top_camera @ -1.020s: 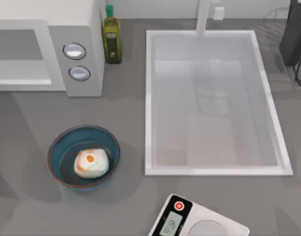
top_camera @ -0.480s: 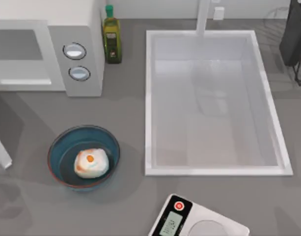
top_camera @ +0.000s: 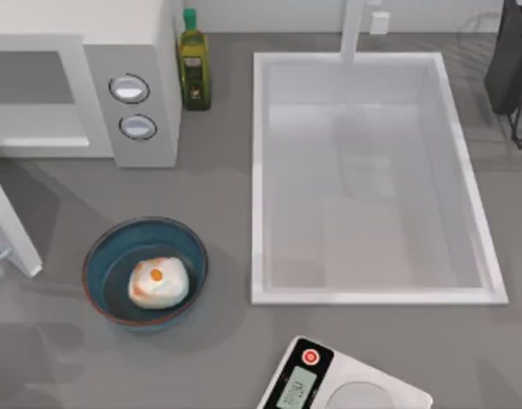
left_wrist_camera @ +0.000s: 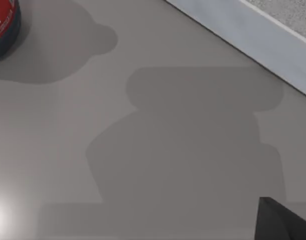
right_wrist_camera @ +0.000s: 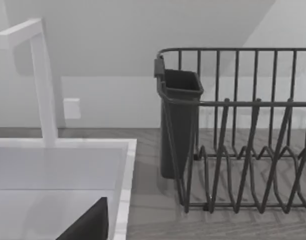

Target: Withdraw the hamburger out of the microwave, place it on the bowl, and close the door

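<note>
Swinging in from the left edge of the top view, the door [top_camera: 12,223] now reaches further into the frame than half a second ago, its end near the bowl [top_camera: 145,273]. The hamburger [top_camera: 158,283] sits inside that bowl at lower left, below the microwave [top_camera: 133,51] at upper left. Whether either gripper is spread or pressed together cannot be told.

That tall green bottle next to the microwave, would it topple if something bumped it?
Probably. The bottle stands upright, tall and narrow, so a knock near its cap would likely tip it. The microwave close beside it might catch a fall that way. Its weight cannot be judged.
</note>
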